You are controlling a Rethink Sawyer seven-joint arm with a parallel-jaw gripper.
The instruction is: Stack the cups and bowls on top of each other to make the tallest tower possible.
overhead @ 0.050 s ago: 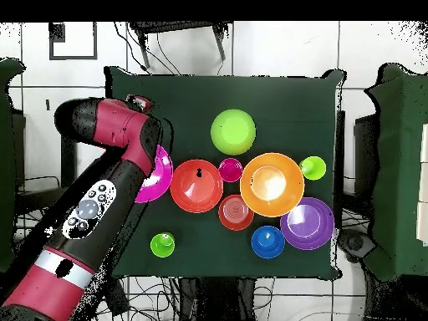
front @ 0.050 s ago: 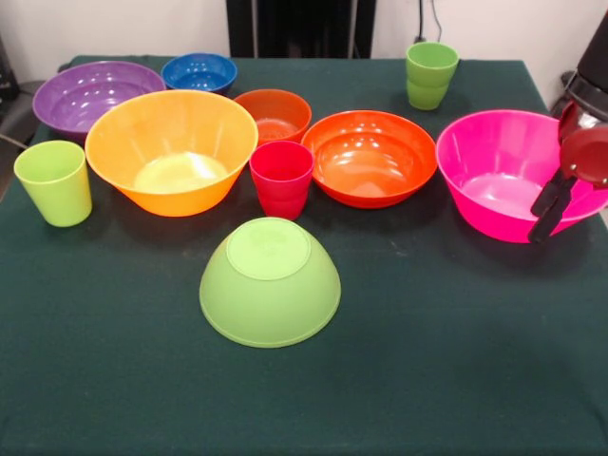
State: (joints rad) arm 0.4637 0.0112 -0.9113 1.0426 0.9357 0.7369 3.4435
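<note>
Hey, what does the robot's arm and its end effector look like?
The arm is glossy red with black joint sections, a white band near its base and a grey panel of round buttons on one link. The end effector has slim black fingers below a dark red, rounded wrist housing.

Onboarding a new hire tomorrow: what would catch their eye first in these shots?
Probably the lime green bowl, turned rim-down and standing alone at the front of the dark green table, apart from everything else. Next, the big yellow-orange bowl left of centre and the large pink bowl at the right, where the robot's hand hangs over the near rim. The remaining bowls and cups sit upright in a loose row behind, nothing stacked yet.
</note>
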